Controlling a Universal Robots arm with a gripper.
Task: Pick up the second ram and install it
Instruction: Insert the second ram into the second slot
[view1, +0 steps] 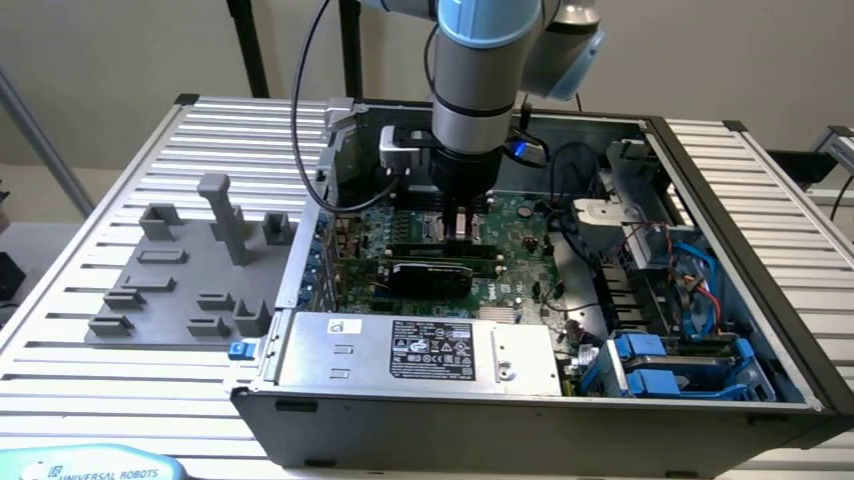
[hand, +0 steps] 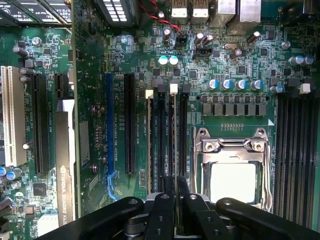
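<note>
My gripper (view1: 463, 226) reaches down inside the open computer case, right over the memory slots of the green motherboard (view1: 523, 250). In the wrist view its black fingers (hand: 165, 200) stand almost together over a slot with a white latch (hand: 173, 89). The second ram (hand: 174, 145) appears edge-on as a thin strip running along that slot and in between the fingers, so the gripper (hand: 175, 192) is shut on it. One slot over, beside another white latch (hand: 148, 93), stands another thin stick (hand: 150, 145).
A metal processor socket (hand: 232, 165) lies close beside the slots, and long black expansion slots (hand: 130, 125) and a graphics card (view1: 427, 272) on the other side. The power supply (view1: 414, 350), blue drive bays (view1: 667, 365) and cables crowd the case. A grey fixture plate (view1: 187, 280) sits outside on the exterior view's left.
</note>
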